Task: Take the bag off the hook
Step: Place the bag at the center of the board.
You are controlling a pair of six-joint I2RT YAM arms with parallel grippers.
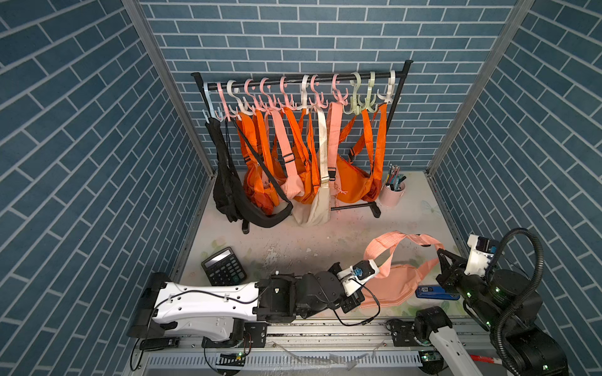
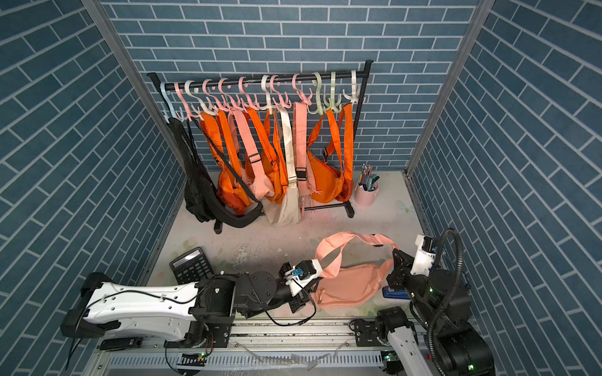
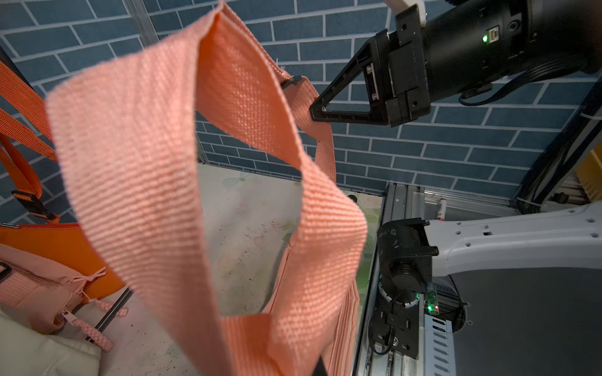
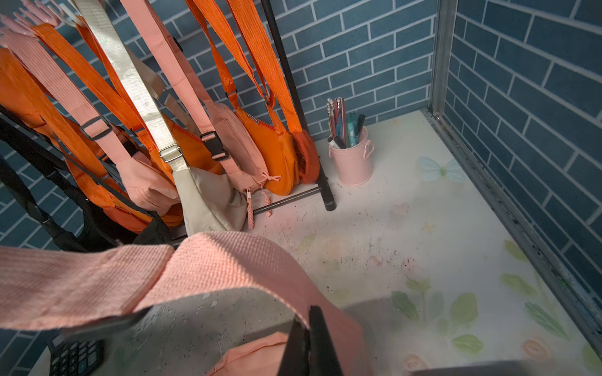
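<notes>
Nearest us, our left claw is clamped tight on the strap of the pink bag, whose body lies on the tabletop by the front edge, toward the right corner, well apart from the rack along the back edge. Our right claw pinches the strap further along, jaws closed. We judge the bag already free of the rack's hooks and the setting-down in hand; next we should part both claws and draw back without snagging the loop

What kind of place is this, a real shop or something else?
Probably a robot test booth, not a shop: printed brick-pattern walls, a small bag rack standing on a tabletop, and two robot arms mounted at its edge.
</notes>
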